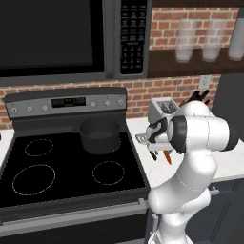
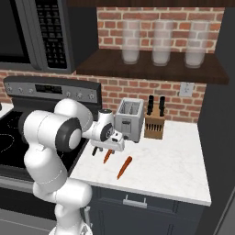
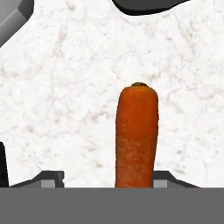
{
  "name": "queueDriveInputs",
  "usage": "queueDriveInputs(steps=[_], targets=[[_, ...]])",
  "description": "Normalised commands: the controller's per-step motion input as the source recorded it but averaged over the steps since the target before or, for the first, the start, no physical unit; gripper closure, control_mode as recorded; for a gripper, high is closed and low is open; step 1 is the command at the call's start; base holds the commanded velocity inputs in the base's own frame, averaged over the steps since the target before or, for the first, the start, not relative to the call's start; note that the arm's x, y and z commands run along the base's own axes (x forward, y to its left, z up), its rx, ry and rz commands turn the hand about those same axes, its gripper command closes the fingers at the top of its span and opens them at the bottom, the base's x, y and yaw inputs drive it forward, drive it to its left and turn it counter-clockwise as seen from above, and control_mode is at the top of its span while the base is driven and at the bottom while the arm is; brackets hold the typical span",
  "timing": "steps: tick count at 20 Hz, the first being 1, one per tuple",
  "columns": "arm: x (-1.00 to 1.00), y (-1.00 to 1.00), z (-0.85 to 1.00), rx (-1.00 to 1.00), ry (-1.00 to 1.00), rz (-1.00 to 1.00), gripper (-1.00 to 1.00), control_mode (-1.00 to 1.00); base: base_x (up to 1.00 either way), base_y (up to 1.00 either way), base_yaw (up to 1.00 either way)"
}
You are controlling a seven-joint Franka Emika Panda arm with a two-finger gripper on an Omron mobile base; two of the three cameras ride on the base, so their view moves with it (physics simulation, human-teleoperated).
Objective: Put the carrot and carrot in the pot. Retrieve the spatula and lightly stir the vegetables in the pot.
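Right of the stove (image 1: pixel 71 167), on the white counter (image 2: pixel 170 156), the gripper (image 2: pixel 102 150) hangs low over the nearer carrot (image 2: pixel 108 156), the one closest to the stove edge. Second carrot (image 2: pixel 124 167) lies just beside it, further from the stove, not touching. In the hand view the carrot (image 3: pixel 136 135) runs lengthwise up from between the two fingertips (image 3: pixel 52 178), stem end pointing away. The jaws stand partly open, one either side of the carrot's thicker middle; cannot tell if the pads touch it yet, and nothing looks lifted. Pot (image 1: pixel 99 135) sits on the stove's back right burner, appears empty from this angle. Toaster (image 2: pixel 129 120) and knife block (image 2: pixel 153 124) stand behind the carrots against the brick wall. Spatula lies on the counter beside the carrots.

Step in hand, by my reading: grasp the first carrot. To do it well: close squarely across the carrot's width, not along it; the tapered end is slippery, so a grip at the thicker middle will hold better. Keep the fingertips just off the counter so they don't scrape. Lift straight up before swinging toward the stove, clearing the pot's rim, and release low over the pot.
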Motion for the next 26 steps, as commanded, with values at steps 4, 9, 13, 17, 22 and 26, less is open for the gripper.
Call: queueDriveInputs(steps=[4, 9, 13, 17, 22, 26], targets=[[-0.08, -0.06, -0.11, 0.0, -0.01, 0.0, 1.0, -1.0, 0.0, 0.0, 0.0], [-0.39, -0.22, 0.0, 0.01, -0.02, 0.0, 1.0, -1.0, 0.0, 0.0, 0.0], [-0.48, -0.17, 0.04, 0.0, -0.03, -0.01, 1.0, -1.0, 0.0, 0.0, 0.0], [-0.89, -0.03, 0.64, 0.04, -0.15, -0.04, 1.0, -1.0, 0.0, 0.0, 0.0], [-0.84, 0.07, 0.97, 0.13, -0.39, 0.0, 1.0, -1.0, 0.0, 0.0, 0.0], [-0.51, 0.28, 1.0, 0.16, -0.29, 0.0, 1.0, -1.0, 0.0, 0.0, 0.0]])
